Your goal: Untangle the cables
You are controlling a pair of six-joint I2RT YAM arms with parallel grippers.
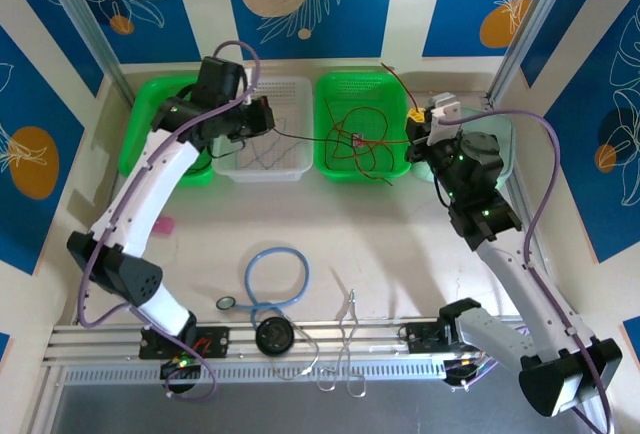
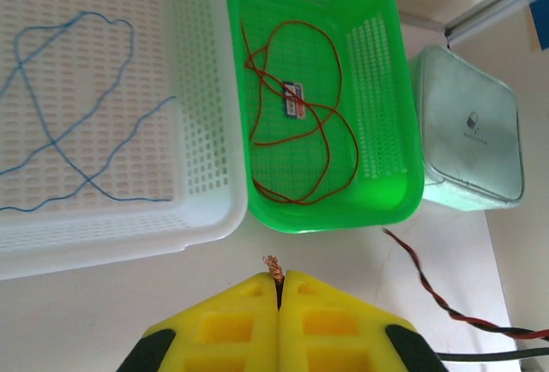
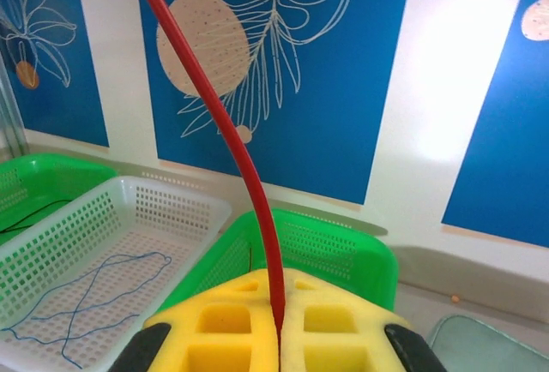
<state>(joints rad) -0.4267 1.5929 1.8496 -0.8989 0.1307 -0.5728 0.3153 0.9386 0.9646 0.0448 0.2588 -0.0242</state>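
Along the table's far edge, the cables [image 1: 362, 146] lie looped in the green basket [image 1: 335, 84] on the white basket's [image 1: 290, 169] right. A thin dark strand [image 1: 305, 136] runs sideways from them to the left gripper [image 2: 279, 291], which is pressed together on its frayed copper end [image 2: 273, 263]. The right gripper [image 3: 279, 325] pinches a red strand [image 3: 247, 166]. The tangle sits between both grippers, nearer the right arm, so pulling apart sideways looks apt.

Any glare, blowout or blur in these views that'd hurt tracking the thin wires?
Top external: even light, soft shadows; thin red wire loops in the right-hand green perforated plastic basket only just resolve. Left wrist: sharp, frayed copper wire end crisp; basket's near wall shows a bright hotspot. Right wrist: white wall stripe blown out; the red wire looms thick near the lens.
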